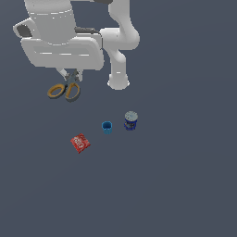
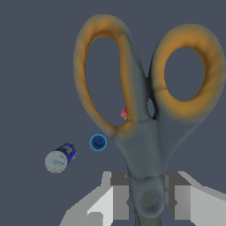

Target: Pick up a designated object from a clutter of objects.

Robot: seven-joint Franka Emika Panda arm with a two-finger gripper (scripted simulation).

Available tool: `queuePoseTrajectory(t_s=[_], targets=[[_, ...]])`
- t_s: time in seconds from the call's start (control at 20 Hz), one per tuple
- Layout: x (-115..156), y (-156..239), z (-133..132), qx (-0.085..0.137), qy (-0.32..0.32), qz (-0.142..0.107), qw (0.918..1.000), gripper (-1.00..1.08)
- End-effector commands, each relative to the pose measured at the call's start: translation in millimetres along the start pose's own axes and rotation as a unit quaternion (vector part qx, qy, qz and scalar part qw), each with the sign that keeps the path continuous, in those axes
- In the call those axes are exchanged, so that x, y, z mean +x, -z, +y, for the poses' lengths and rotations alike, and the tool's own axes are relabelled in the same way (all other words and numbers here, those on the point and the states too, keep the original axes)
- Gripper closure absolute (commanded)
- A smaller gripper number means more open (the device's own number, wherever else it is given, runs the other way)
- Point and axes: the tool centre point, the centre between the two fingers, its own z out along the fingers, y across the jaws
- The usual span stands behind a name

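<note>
The scissors (image 1: 70, 84) have two orange-yellow handle loops and a grey body. My gripper (image 1: 71, 76) is shut on them near the pivot. In the wrist view the scissors (image 2: 141, 145) fill the frame, loops pointing away from the gripper (image 2: 148, 201), with a finger on each side of the grey pivot. The blades are hidden behind the hand. The other items look small and far below in the wrist view, so the scissors appear to hang off the floor. The rest of the clutter lies apart from them.
A small blue cup (image 1: 107, 127) (image 2: 98, 142) stands beside a blue-and-white can (image 1: 131, 121) (image 2: 59, 158). A flat red packet (image 1: 80, 143) lies toward the exterior view's left; only its edge (image 2: 124, 114) shows behind a handle loop. The arm's white base (image 1: 118, 79) stands behind.
</note>
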Motion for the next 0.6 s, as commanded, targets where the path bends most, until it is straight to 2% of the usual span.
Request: queuePoseTrajectory(t_s=[0.0,0.55], targets=[[-3.8,13.9,3.3,0.0,0.0,0.0,1.0,1.08],[-6.5,31.7,7.8,0.0,0.0,0.0,1.0,1.08]])
